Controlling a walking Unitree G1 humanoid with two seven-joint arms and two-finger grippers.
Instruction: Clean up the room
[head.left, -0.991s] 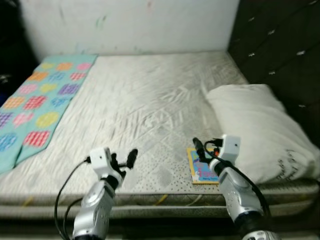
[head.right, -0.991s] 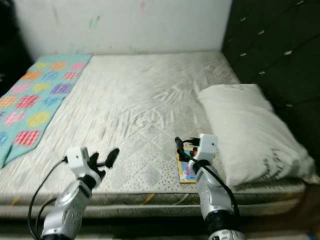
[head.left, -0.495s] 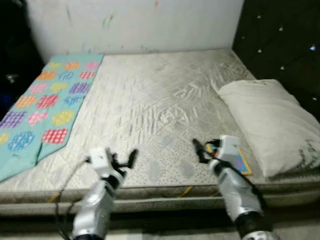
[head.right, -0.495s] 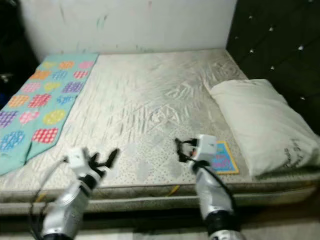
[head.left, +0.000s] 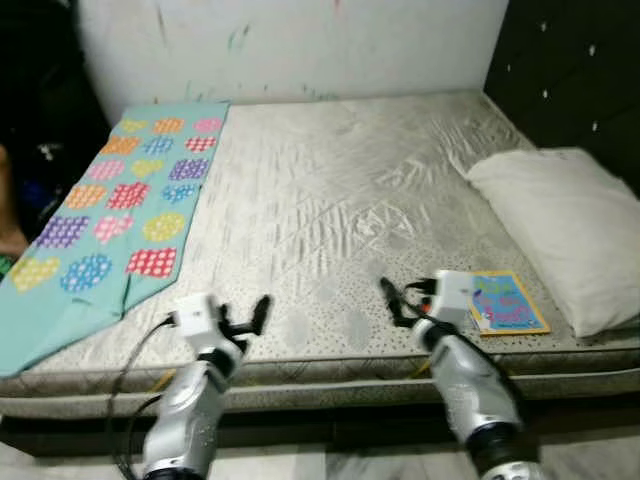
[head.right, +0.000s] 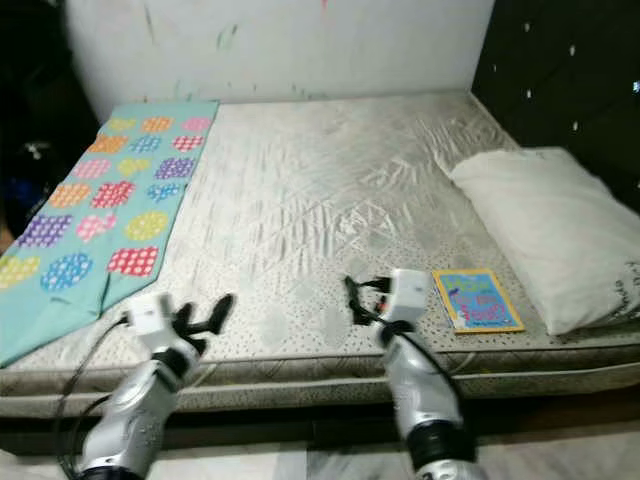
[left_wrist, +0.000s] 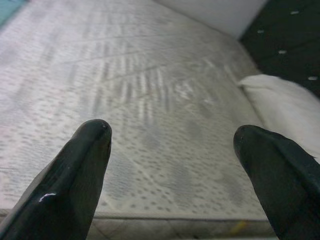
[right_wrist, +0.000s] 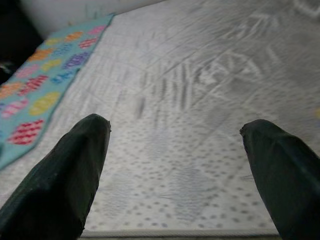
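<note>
Two grippers are held over the near edge of a bed (head.left: 330, 200). The left gripper (head.left: 243, 318) is seen with its black fingers spread apart and nothing held; the right gripper (head.left: 398, 298) is likewise spread wide and empty. A colourful book (head.left: 508, 302) is laid flat on the mattress just right of the right gripper, beside a white pillow (head.left: 565, 225). A teal blanket (head.left: 105, 205) with coloured circles is spread along the bed's left side.

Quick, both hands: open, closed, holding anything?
Left hand: open, empty, above the mattress edge.
Right hand: open, empty, beside the book.
</note>
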